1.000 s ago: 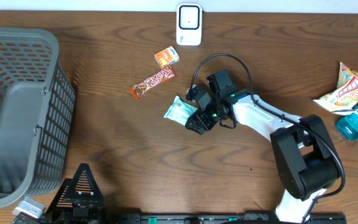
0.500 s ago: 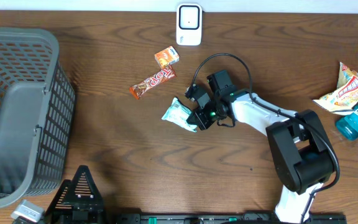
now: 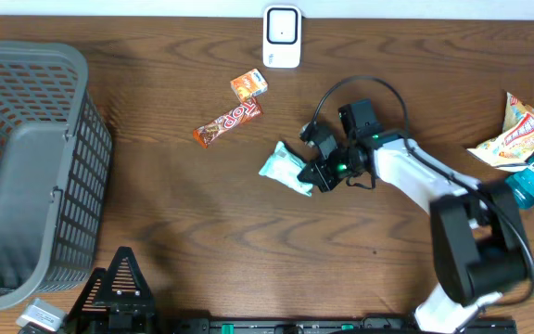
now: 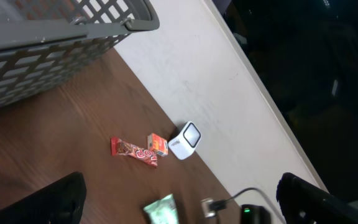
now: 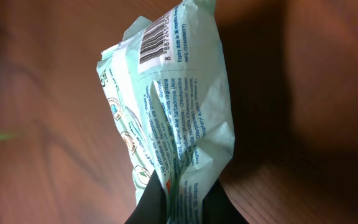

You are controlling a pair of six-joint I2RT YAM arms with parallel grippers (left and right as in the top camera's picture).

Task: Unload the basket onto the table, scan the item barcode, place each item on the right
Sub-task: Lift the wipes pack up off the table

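The right gripper (image 3: pixel 315 176) is squeezed shut on one end of the pale green wipes packet (image 3: pixel 284 167). The packet sticks out long-ways to the gripper's left, maybe just off the table (image 3: pixel 156 213). Its barcode (image 5: pixel 156 41) is at the far end. The white scanner (image 3: pixel 282 37) sits farther back.

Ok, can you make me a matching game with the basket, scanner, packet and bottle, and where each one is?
Things:
1. basket
2. scanner
3. packet
4. bottle

Places, seen from overhead:
A. pinched in the right gripper
B. far right
C. far left
D. top edge, middle

Pairs: 1-C, 2-D, 3-A, 4-B
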